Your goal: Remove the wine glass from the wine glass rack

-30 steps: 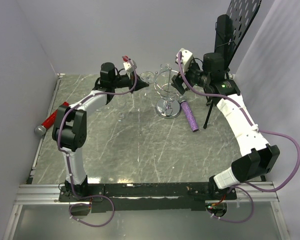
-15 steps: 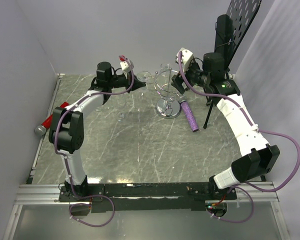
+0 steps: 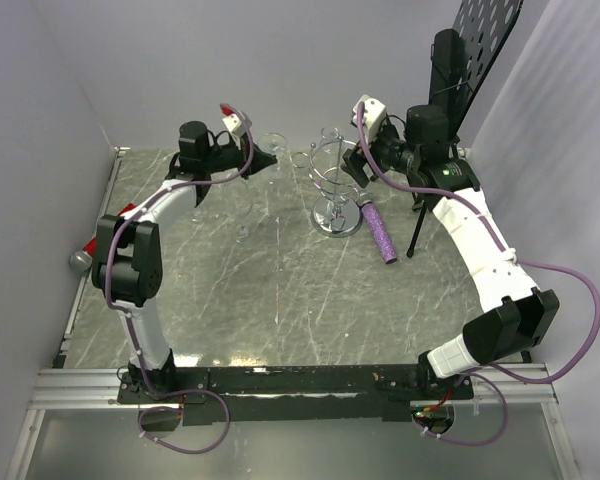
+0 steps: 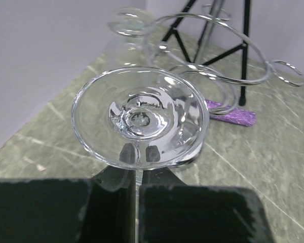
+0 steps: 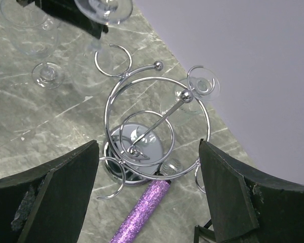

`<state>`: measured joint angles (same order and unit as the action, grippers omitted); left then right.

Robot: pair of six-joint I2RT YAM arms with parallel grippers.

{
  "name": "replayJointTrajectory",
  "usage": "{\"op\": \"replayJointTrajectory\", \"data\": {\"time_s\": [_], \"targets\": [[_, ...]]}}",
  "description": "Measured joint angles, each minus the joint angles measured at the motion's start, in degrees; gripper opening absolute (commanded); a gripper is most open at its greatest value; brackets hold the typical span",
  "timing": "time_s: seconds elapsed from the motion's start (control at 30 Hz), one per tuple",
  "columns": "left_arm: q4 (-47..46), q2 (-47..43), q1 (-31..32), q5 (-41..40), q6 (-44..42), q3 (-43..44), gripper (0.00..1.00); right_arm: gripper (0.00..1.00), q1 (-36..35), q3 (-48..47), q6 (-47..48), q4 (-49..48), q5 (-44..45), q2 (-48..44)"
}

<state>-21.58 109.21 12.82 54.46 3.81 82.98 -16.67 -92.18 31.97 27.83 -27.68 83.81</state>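
Note:
A clear wine glass (image 3: 273, 144) hangs upside down with my left gripper (image 3: 252, 158) shut on its stem. In the left wrist view its round foot (image 4: 140, 115) faces the camera above my left gripper (image 4: 137, 164). It hangs left of the chrome wine glass rack (image 3: 330, 190), apart from the wire loops (image 4: 220, 50). Another wine glass (image 5: 202, 86) hangs in a loop on the rack's far side. My right gripper (image 5: 148, 147) is open above the rack's disc base (image 5: 129, 139), holding nothing.
A purple glitter microphone (image 3: 380, 232) lies against the rack's base on the right. A clear glass (image 5: 43, 71) stands on the table left of the rack. A black tripod stand with a perforated panel (image 3: 485, 45) rises at the back right. A red-handled object (image 3: 108, 235) lies at the left edge.
My left gripper has moved left and back with the wine glass, drawing it out of the rack's loop. The right arm has not moved.

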Motion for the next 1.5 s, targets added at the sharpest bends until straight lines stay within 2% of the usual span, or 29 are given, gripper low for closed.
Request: {"op": "replayJointTrajectory", "data": {"time_s": [0.13,0.47,0.53,0.6,0.73,0.9,1.07,1.3,1.5], "targets": [[-0.46,0.0,-1.73,-1.7,1.88,0.7,0.01,0.86,-0.28,0.0,-0.2,-0.17,-0.02,0.0],[-7.69,-1.42,-4.17,-5.05,18.16,5.16,0.01,0.87,-1.22,0.0,-1.7,-1.57,-0.5,0.0],[-7.78,-2.93,-4.55,-5.18,20.79,5.07,0.01,0.9,-1.64,-0.04,-1.92,-1.68,-0.48,0.0],[-8.11,-5.57,-5.25,-5.14,24.48,4.28,0.01,1.0,-2.45,-0.07,-2.16,-1.88,-0.31,0.0],[-10.08,-11.8,-8.92,-4.44,32.48,1.36,0.01,1.0,-4.68,-0.07,-2.4,-3.06,1.27,0.0],[-14.05,-22.32,-16.65,-1.84,45.24,-6.95,0.01,1.0,-9.07,0.96,-2.54,-6.54,4.22,-0.81],[-15.06,-32.11,-22.99,2.69,55.39,-16.63,0.01,1.0,-16.22,9.07,-0.85,-13.57,9.03,-6.71],[-7.85,-42.03,-27.28,12.79,61.9,-31.54,0.01,1.0,-27.17,20.52,5.84,-18.29,12.17,-14.78],[9.94,-43.82,-27.17,16.22,57.55,-37.79,0.01,1.0,-36.11,31.54,14.84,-19.1,12.98,-19.58]]}}
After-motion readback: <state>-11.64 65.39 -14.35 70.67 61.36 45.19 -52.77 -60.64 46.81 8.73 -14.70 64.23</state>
